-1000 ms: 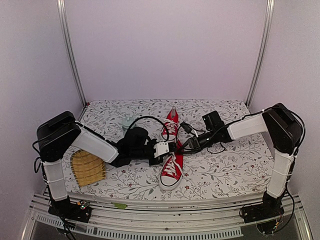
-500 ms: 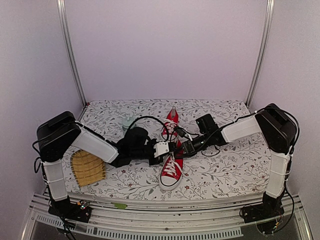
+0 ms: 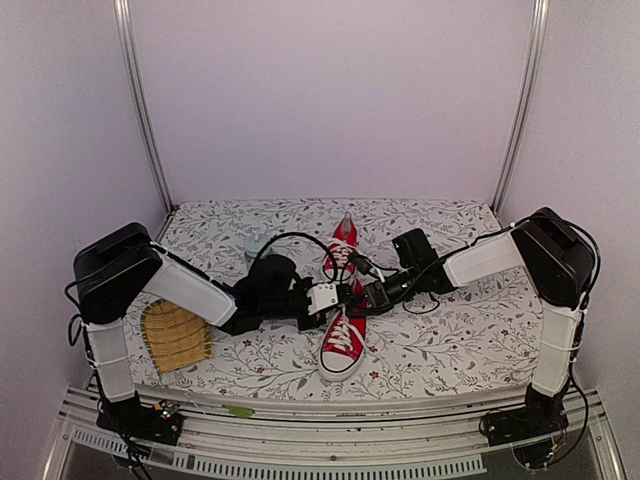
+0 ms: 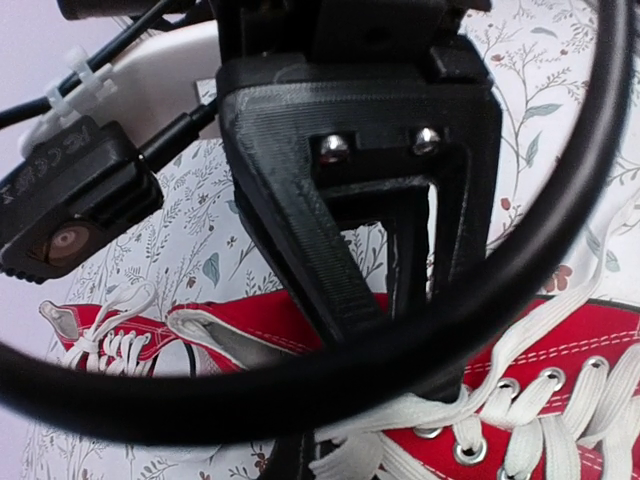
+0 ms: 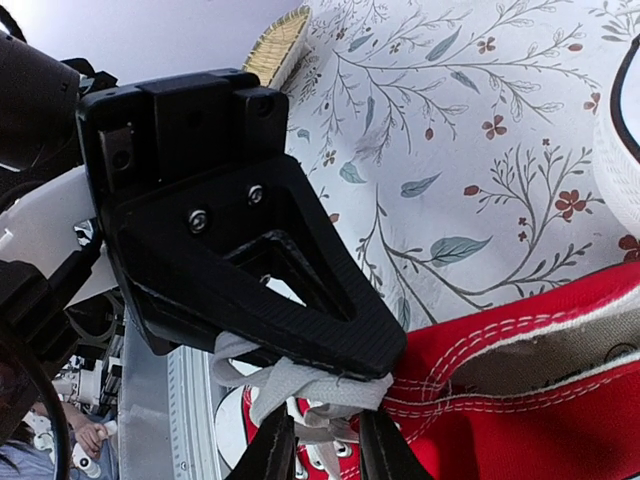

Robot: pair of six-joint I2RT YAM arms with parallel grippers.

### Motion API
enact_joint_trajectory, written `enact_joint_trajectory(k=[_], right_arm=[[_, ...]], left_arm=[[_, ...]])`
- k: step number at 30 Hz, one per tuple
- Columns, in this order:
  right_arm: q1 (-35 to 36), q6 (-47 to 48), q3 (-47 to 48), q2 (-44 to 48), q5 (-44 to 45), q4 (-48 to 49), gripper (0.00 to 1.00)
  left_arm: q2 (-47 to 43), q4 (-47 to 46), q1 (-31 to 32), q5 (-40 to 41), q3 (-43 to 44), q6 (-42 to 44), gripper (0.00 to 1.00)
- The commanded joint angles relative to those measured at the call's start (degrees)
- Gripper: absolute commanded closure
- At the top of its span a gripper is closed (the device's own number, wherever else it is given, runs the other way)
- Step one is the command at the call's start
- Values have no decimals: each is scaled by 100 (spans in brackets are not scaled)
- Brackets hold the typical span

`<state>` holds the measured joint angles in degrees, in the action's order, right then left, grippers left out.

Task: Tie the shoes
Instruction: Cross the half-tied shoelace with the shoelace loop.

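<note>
The white lace (image 5: 300,385) is limp and slippery, so pinch it near the eyelets (image 4: 468,452) of the red sneaker (image 5: 520,400). Your right gripper (image 5: 328,455) straddles it with jaws spread, and your left gripper (image 3: 346,293) is pressed together.

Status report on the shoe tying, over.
Left gripper shut, right gripper unclear, both at near shoe, on its laces. No bow seen. Black cable crosses left wrist view.

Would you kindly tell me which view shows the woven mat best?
Top external: the woven mat shows almost whole, seen from above. The right wrist catches only its edge; the left wrist shows none of it.
</note>
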<state>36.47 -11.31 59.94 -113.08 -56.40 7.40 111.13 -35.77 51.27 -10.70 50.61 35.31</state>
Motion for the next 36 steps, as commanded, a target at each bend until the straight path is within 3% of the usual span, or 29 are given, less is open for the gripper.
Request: enact_joint_trajectory(k=[1,5,11,27,31,36], right_arm=[[105,-168,182,32,285,283,76],[109,-185,199,-17,505,236,80],[106,-197,194,76,757,139,99],[-26,75,-42,547,992,-381,99],[-26,115,14,515,932,-449,99],[-25,168,114,483,853,-554,99]], left_arm=[[85,-225,16,103,-7,-55,100],[97,-229,18,58,-7,-68,100],[92,-224,17,80,-33,-68,100],[57,-94,5,247,-72,-24,100],[-66,41,5,220,-83,-9,81],[-298,262,-8,268,-192,200,66]])
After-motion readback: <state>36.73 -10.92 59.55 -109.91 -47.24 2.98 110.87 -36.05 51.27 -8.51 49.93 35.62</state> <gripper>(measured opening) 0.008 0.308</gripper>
